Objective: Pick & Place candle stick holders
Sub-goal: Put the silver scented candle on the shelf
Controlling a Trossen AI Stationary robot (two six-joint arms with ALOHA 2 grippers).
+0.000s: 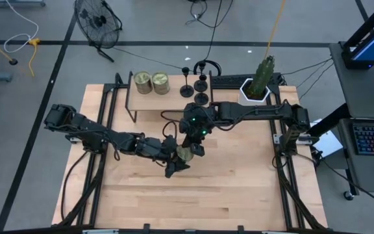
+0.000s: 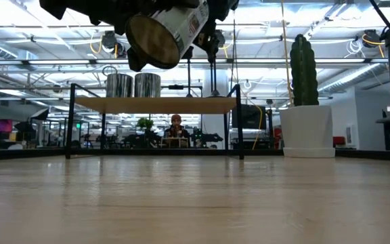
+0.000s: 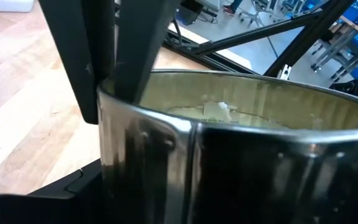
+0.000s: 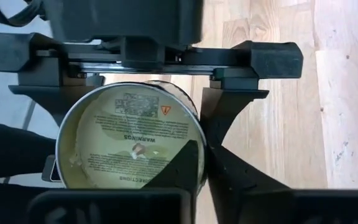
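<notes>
Three black candle stick holders [image 1: 186, 84] [image 1: 201, 82] [image 1: 201, 98] stand on their round bases on the low shelf [image 1: 174, 104] at the table's far side. No gripper touches them. Over the middle of the table both grippers meet at a greenish-gold jar candle [image 1: 185, 154], which the low view shows high up and tipped on its side [image 2: 158, 37]. My right gripper [image 1: 191, 147] is shut on its rim. My left gripper [image 1: 176, 162] reaches in from the left with a finger on either side of the jar. My left gripper has the jar's round wall between its two widely spread fingers [image 4: 225, 106], one against each opposite side [image 4: 199, 121]. It comes from the table's left, slanting slightly down. The jar is clear of the table, base toward the near edge. My right gripper pinches the jar's rim wall [image 4: 201, 152] with one finger inside the mouth [image 4: 185, 171] and one outside [image 4: 232, 180]. It reaches from the far side, slanting down. The jar hangs tilted, its labelled wax top facing the gripper.
Two more jar candles [image 1: 141, 82] [image 1: 160, 82] stand on the shelf's left part. A cactus in a white pot [image 1: 258, 83] stands at the far right. Bare wood [image 1: 193, 201] lies in front of the arms. A fan [image 1: 97, 23] stands on the floor beyond the table.
</notes>
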